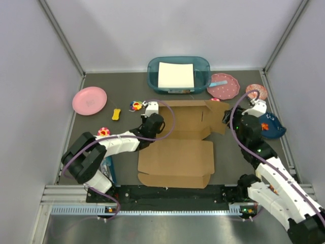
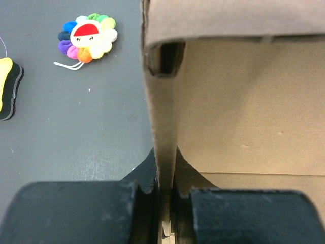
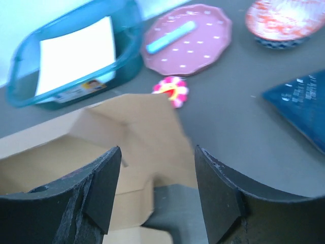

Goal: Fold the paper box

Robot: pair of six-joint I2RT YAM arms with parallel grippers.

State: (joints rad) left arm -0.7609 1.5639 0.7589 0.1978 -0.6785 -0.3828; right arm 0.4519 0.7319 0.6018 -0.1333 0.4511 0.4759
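Note:
The paper box (image 1: pixel 177 152) is a brown cardboard die-cut piece lying in the middle of the table, its far part folded up into walls. My left gripper (image 1: pixel 152 123) is shut on the box's raised left wall (image 2: pixel 165 132), which runs straight up between the two fingers in the left wrist view. My right gripper (image 1: pixel 238 119) stands open at the box's right end, its fingers (image 3: pixel 104 188) apart with nothing between them. A raised flap (image 3: pixel 137 127) of the box stands just beyond the right gripper (image 3: pixel 157 152).
A teal bin (image 1: pixel 179 74) with a white sheet stands at the back. A pink plate (image 1: pixel 90 100) is at the left, a dotted pink plate (image 1: pixel 223 86) and a red-patterned bowl (image 1: pixel 256 92) at the right. Small toys, a flower (image 2: pixel 87 36) among them, lie left of the box. A dark blue dish (image 1: pixel 271 126) sits by the right arm.

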